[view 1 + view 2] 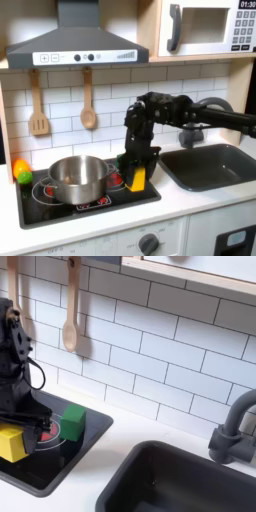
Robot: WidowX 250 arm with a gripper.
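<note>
The dark sink is seen at three o'clock in the first exterior view, sunk into the white tabletop, with the black stovetop at nine o'clock. On that stovetop a steel pot is seen at the middle, and in the second exterior view a green block is found just beside the arm. The hand is lowered at the stovetop's right edge and is pinched on a yellow block, seen in both exterior views just above the surface.
</note>
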